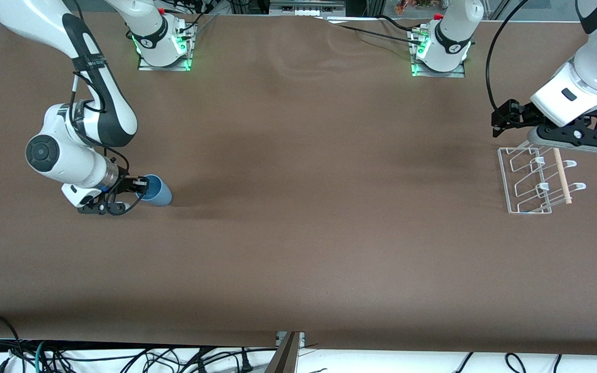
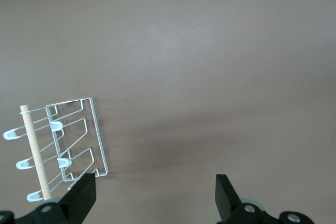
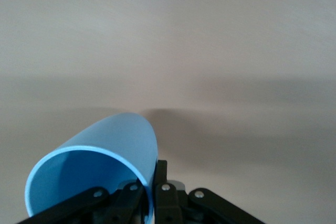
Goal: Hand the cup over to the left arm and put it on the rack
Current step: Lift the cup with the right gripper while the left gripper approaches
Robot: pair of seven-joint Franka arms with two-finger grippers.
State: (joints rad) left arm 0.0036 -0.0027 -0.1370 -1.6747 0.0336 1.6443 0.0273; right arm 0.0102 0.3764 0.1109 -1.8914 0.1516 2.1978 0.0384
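**Right claw clamped, left claw spread**

The right arm bends low over its end of the desk, its claw (image 1: 135, 187) pointing toward 3 o'clock, fingers (image 3: 160, 190) pinched on a rim. The left arm waits raised, claw (image 2: 155, 195) wide apart.

Even overhead light; soft shadows; wrist views slightly blurred

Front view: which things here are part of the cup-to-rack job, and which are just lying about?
Part of the job:
cup, right gripper shut on its rim
rack
left gripper, open, over the table beside the rack

Just lying about:
cables past the table edge nearest the camera
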